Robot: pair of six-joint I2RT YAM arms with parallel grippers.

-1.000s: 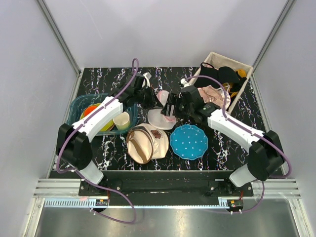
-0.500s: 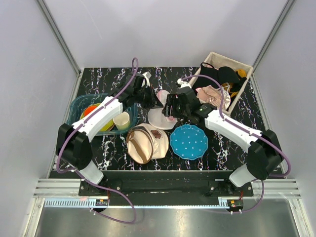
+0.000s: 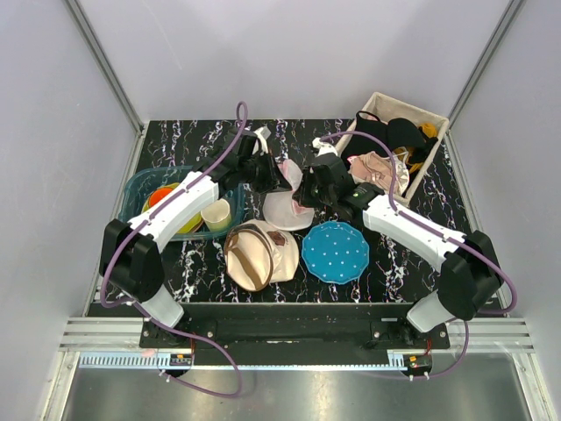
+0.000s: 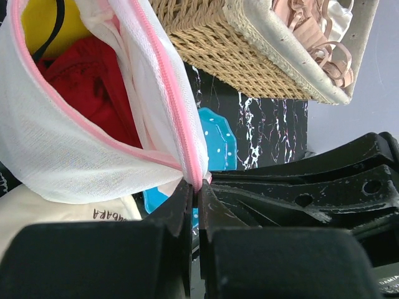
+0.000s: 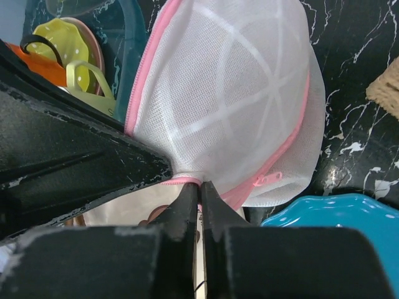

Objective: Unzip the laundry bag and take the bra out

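The laundry bag (image 3: 282, 206) is sitting mid-table (image 3: 394, 254), between the two arms and just behind the blue dotted plate (image 3: 335, 252). The left claw (image 4: 194, 187) is pinching its pink zipper edge, fingers pressed tight together. The right claw (image 5: 199, 187) is gripping the pink rim on the bag's opposite side, likewise clamped.

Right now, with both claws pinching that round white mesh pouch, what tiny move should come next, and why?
Probably the left gripper should let go of its pinched pink zipper edge while the right gripper anchors the round white mesh laundry bag: red fabric shows through a gap, and the opening looks wide.
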